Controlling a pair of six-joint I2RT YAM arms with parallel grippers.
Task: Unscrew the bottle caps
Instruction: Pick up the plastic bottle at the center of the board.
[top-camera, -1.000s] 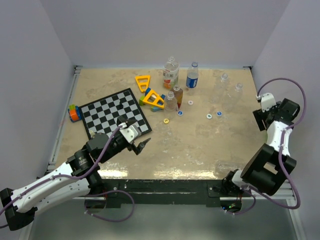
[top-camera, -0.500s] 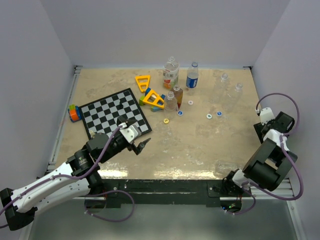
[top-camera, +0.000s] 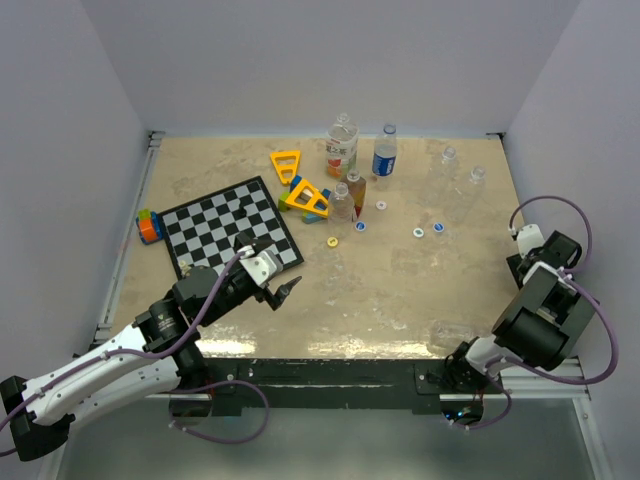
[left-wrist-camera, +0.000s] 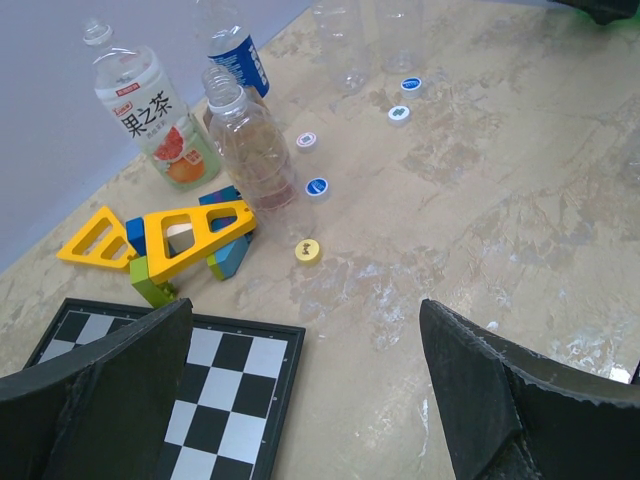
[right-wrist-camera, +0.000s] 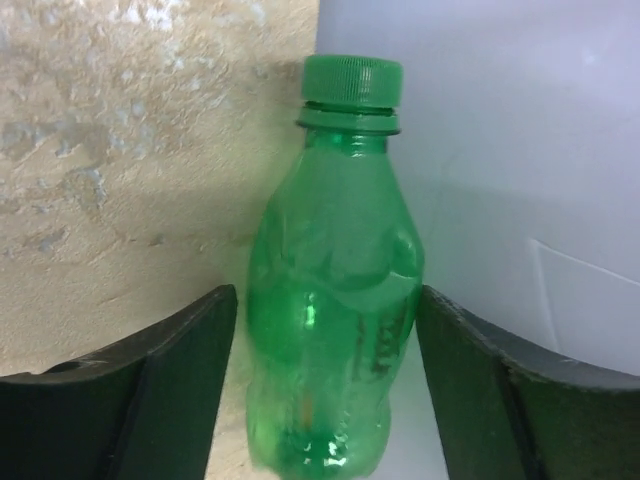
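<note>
In the right wrist view a green bottle (right-wrist-camera: 335, 270) with a green cap (right-wrist-camera: 351, 80) screwed on stands between my right gripper's (right-wrist-camera: 325, 300) open fingers, close to both pads, beside the right wall. In the top view the right gripper (top-camera: 530, 250) hides this bottle. My left gripper (top-camera: 285, 292) is open and empty above the table by the checkerboard's corner. Uncapped bottles stand at the back: orange-labelled (top-camera: 341, 145), blue-labelled (top-camera: 385, 153), clear (top-camera: 343, 200). Loose caps lie near them: yellow (top-camera: 332, 241), blue (top-camera: 360, 226), white (top-camera: 381, 206).
A checkerboard (top-camera: 230, 228) lies at the left. Yellow triangular toy frames (top-camera: 286, 164) and coloured blocks (top-camera: 308, 197) sit beside the bottles. Two clear bottles (top-camera: 447, 170) stand at the back right, with a blue and a white cap nearby. The right wall is next to the right gripper.
My right arm has swung down and nearer along the right wall, folding low over the table's right edge. The left arm has not moved.
</note>
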